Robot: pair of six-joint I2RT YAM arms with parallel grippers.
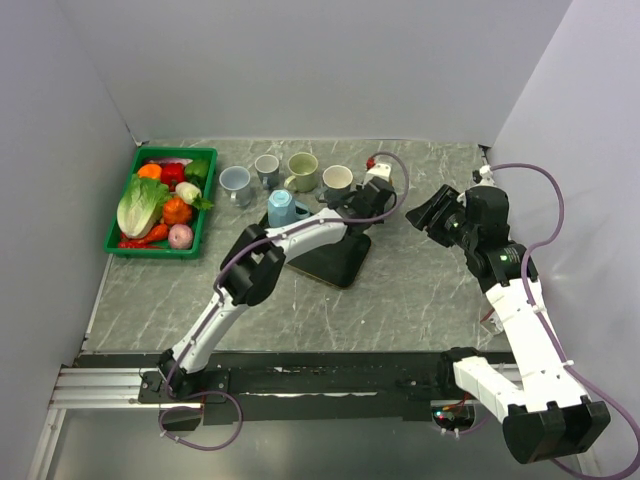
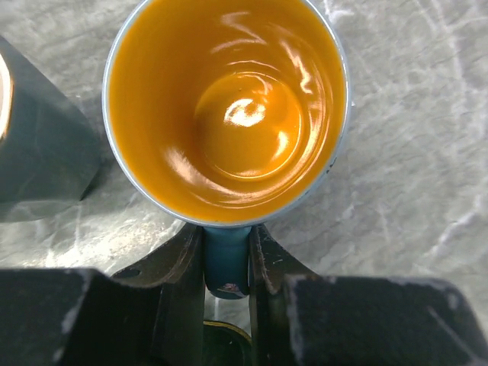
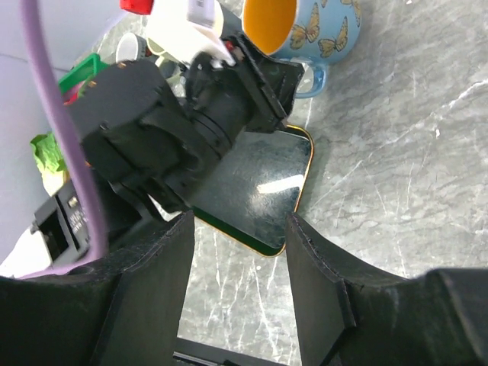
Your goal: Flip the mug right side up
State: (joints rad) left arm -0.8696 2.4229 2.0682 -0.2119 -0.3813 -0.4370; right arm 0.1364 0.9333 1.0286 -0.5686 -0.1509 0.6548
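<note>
The mug is blue with butterfly prints and a glossy orange inside. In the left wrist view I look straight down into its open mouth. My left gripper is shut on the mug's blue handle, one finger on each side. In the right wrist view the mug sits mouth up at the top, held by the left gripper. In the top view the left gripper hides the mug. My right gripper is open and empty, to the right of the mug, and it also shows in the right wrist view.
A dark tray lies on the marble table beside the mug. A row of mugs stands at the back, with a light blue one upside down. A green basket of vegetables sits at the far left.
</note>
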